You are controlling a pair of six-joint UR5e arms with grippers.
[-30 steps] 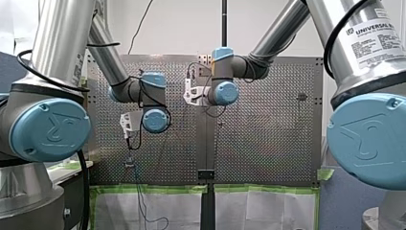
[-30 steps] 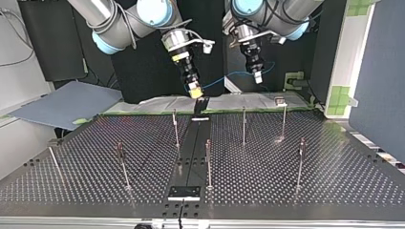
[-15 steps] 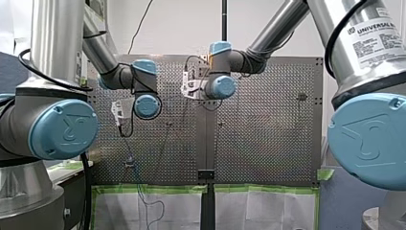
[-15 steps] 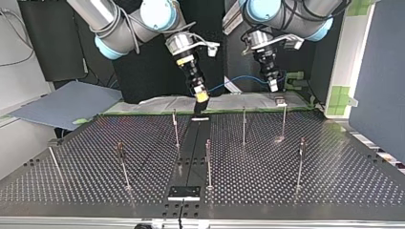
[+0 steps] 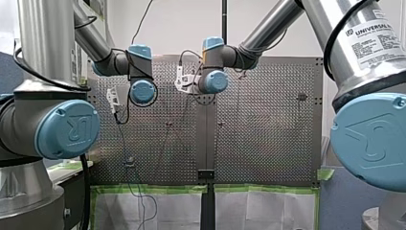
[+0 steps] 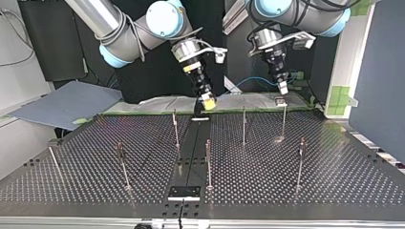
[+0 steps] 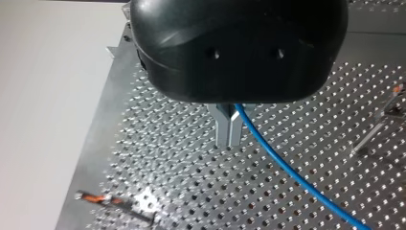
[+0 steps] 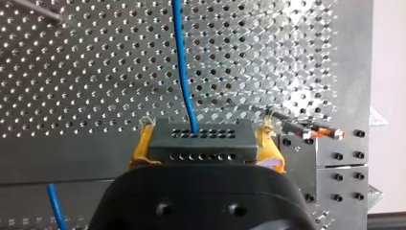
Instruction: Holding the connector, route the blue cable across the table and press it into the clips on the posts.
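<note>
At the near edge of the perforated table [image 6: 334,191] in the top view, a black plate [image 6: 184,192] sits on a dark strip [image 6: 193,148] that runs along the table's middle. A row of 4 thin posts [image 6: 208,162] stands nearest, and 3 more stand upright farther back. Beyond them, at the far edge, my right gripper [image 6: 208,102] hangs tilted over the strip's far end. My left gripper [image 6: 284,89] points down just above the clip [image 6: 280,100] on the back row's post at the view's right. In the right wrist view the yellow pads [image 8: 143,146] are clamped on both sides of the dark grey connector [image 8: 200,139]. The blue cable [image 8: 181,62] leaves the connector's top face and runs off ahead over the table. In the left wrist view the 2 metal fingers [image 7: 221,129] are pressed together, pinching the cable where it comes out at their base. From there it slants away above the holes. Farthest back in the top view, the cable shows as a blue arc between the 2 grippers, above pale sheets [image 6: 162,104] edged with green tape
</note>
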